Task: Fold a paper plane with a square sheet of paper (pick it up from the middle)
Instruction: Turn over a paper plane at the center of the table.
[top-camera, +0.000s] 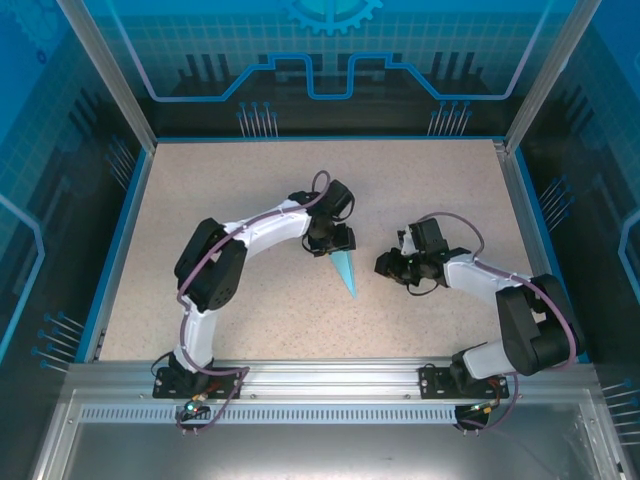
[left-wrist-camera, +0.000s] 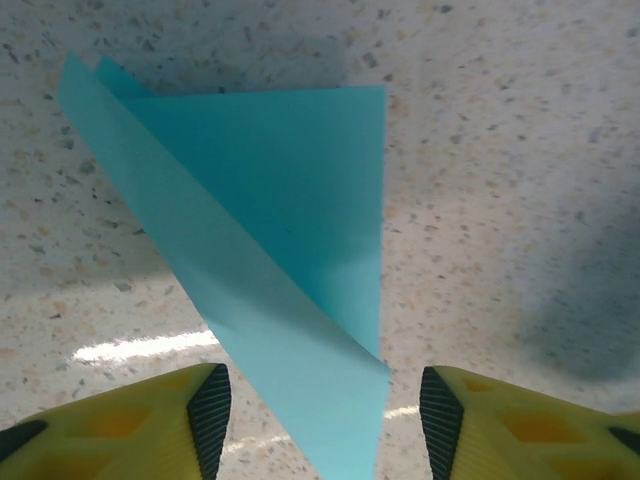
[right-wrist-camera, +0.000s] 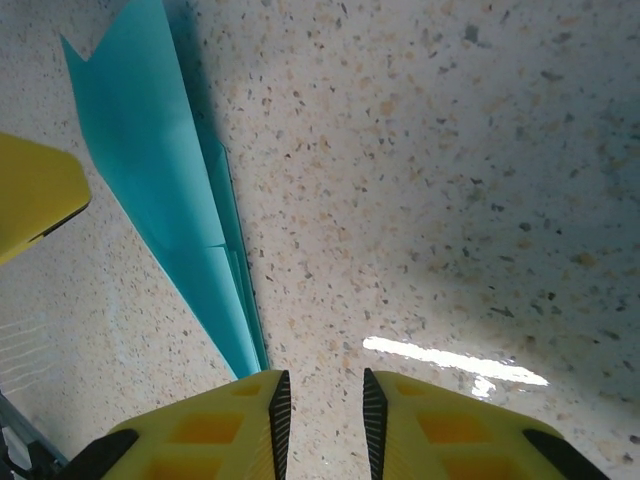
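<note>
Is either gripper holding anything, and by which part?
Nothing is held. The paper plane lies ungripped between the left gripper's open jaws; the right gripper is empty.

Centre: the plane (top-camera: 345, 272) lies here, tip toward 5 o'clock.
11 o'clock of plane: the left tool (top-camera: 330, 240) hangs over the wide end and blocks access from above.
3 o'clock of plane: the right tool (top-camera: 392, 265) is near, leaving only a narrow lane between them.
Left tool jaws: wide apart with the plane between them, a sliver of room at each pad.
Right tool jaws: a narrow slot over bare table (top-camera: 300, 170), the plane tip just beside it.
12 o'clock: bare table up to the walls (top-camera: 400, 60).
9 o'clock: the left arm (top-camera: 240, 240) arcs across, with bare table beyond it.
3 to 4 o'clock: the right arm (top-camera: 500, 290) blocks this side.
6 o'clock: a bare strip runs to the rail (top-camera: 330, 375).
</note>
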